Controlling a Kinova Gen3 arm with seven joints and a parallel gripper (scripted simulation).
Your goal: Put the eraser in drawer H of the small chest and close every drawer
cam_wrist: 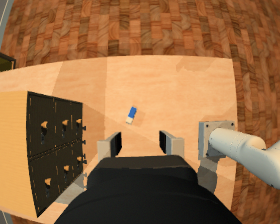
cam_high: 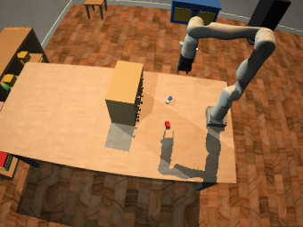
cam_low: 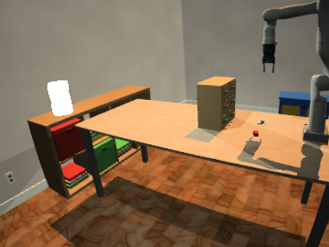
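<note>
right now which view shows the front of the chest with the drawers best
The wrist view: the chest shows its dark drawer fronts with their knobs. The exterior view shows the drawer side obliquely; the top view shows mainly its top, the front a sliver.
</note>
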